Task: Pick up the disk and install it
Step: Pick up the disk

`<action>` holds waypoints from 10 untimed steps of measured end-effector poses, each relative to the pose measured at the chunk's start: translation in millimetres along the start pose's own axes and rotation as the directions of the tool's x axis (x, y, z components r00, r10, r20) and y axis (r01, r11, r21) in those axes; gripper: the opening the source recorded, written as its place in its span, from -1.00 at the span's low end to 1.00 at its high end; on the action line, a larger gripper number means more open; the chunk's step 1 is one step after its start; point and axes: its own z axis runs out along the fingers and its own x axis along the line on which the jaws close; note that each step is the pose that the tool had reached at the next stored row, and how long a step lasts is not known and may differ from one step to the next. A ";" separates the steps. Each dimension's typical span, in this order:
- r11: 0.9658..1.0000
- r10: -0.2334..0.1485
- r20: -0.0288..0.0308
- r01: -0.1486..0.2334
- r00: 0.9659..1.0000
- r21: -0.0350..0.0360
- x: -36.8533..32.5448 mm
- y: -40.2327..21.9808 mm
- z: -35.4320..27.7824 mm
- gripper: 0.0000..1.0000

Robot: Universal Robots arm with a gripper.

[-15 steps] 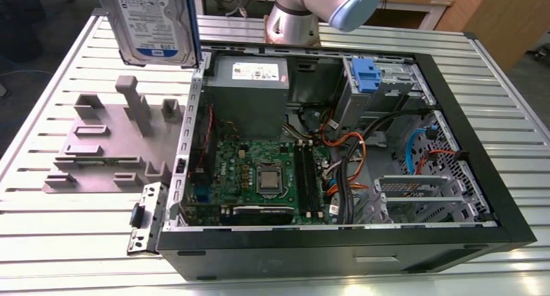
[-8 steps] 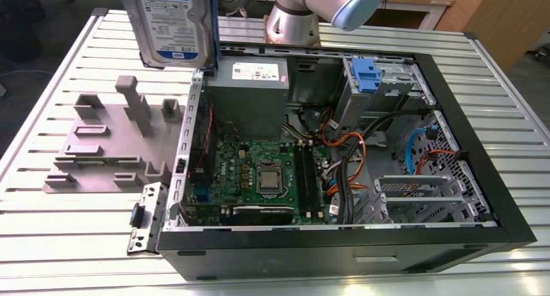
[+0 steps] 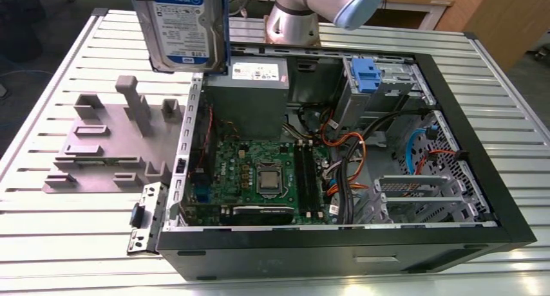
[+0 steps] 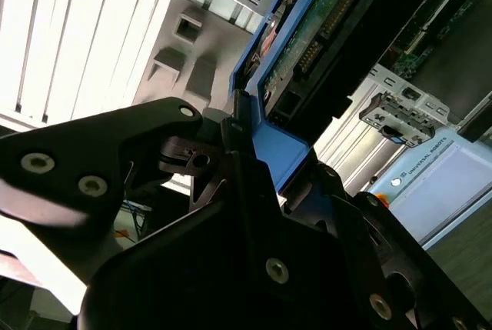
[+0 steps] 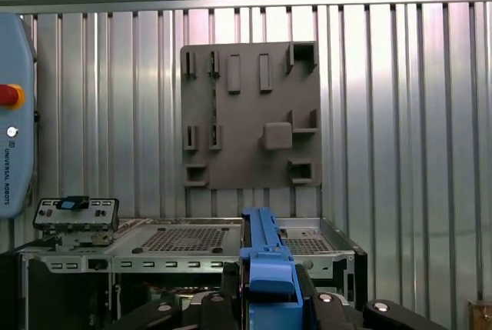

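Observation:
The disk, a silver hard drive with a white-and-blue label and blue side rails, hangs upright in the air at the exterior view's upper left. It is above the far left corner of the open computer case, its top cut off by the picture edge. In the second wrist view my gripper is shut on the disk, its black fingers clamped on the blue rail. In the first wrist view the disk's blue rail rises from between the fingers of the gripper.
A grey slotted holder block lies on the slatted metal table to the exterior view's left of the case. Inside the case are a motherboard, cables and a drive bay with a blue latch. The arm's base stands behind.

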 end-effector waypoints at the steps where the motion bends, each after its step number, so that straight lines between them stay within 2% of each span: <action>1: 1.000 0.000 0.000 0.000 1.000 0.000 1.7 -1.0 0.1 -0.27; 5: 1.000 0.000 0.000 0.000 1.000 0.000 7.9 -6.1 0.5 -0.27; 10: 1.000 0.000 0.000 0.000 1.000 0.000 9.5 -26.0 0.6 -0.27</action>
